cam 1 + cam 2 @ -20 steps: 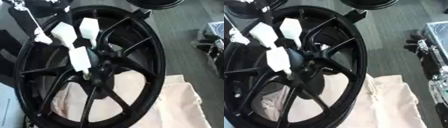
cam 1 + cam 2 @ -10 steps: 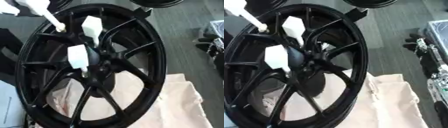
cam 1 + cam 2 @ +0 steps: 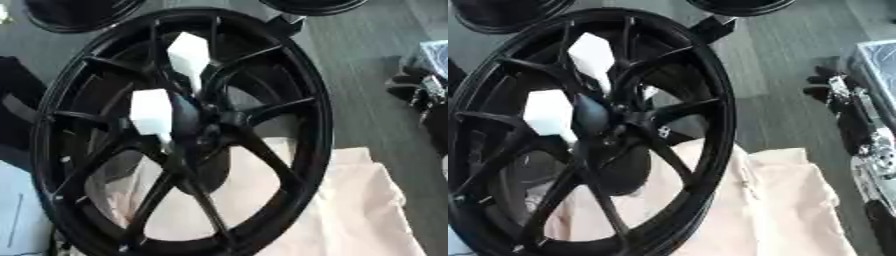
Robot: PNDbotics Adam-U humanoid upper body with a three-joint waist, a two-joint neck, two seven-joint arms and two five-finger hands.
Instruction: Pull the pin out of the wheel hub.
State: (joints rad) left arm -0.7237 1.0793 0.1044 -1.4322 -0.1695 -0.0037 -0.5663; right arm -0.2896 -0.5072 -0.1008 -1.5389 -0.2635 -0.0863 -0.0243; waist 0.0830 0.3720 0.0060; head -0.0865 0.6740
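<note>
Your large black multi-spoke alloy wheel (image 3: 188, 130) stands tilted across the frame, its lower rim over a pale pink cloth (image 3: 350, 210) spread on the grey floor (image 3: 367, 65). At the wheel hub (image 3: 206, 127) a pin cannot be made out. Two white blocks (image 3: 188, 52) show between the upper spokes, one near the rim, one just left of the hub. One of your hands appears at the right edge, open.
</note>
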